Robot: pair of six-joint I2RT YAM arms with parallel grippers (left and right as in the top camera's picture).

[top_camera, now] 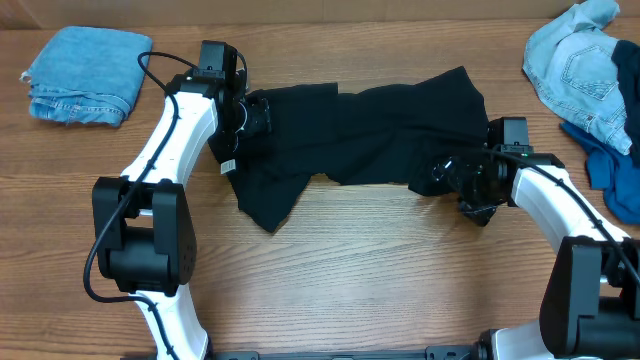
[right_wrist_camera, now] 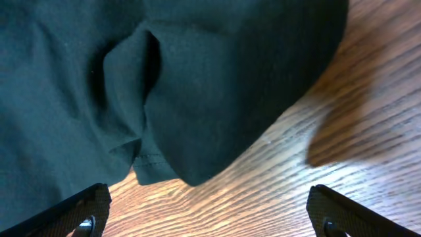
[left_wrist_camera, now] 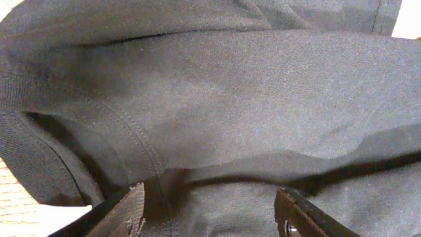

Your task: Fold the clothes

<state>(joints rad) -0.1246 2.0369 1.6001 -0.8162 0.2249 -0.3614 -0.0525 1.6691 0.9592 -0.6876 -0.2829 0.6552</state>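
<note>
Left end effector (top_camera: 258, 115) sits on the left end of the black T-shirt (top_camera: 370, 140), jaws moderately parted, cloth lying across the gap and nothing pinched that I can make out; right end effector (top_camera: 447, 173) hangs at the shirt's lower right edge, jaws spread wide and empty. The shirt lies bunched across the middle of the worktop (top_camera: 380, 270), its white tag (top_camera: 228, 166) beside my left arm.

My worries: on the left wrist camera several layers and a stitched seam (left_wrist_camera: 135, 131) pile up under the jaws, so closing could catch more than one layer and drag the whole bundle. On the right, one finger is over cloth and the other over bare wood; a grab may scrape the worktop or nip only the rim and slip. Folding over these ridges would set creases. The royal-blue garment (top_camera: 610, 175) lies near my right arm and could snag
</note>
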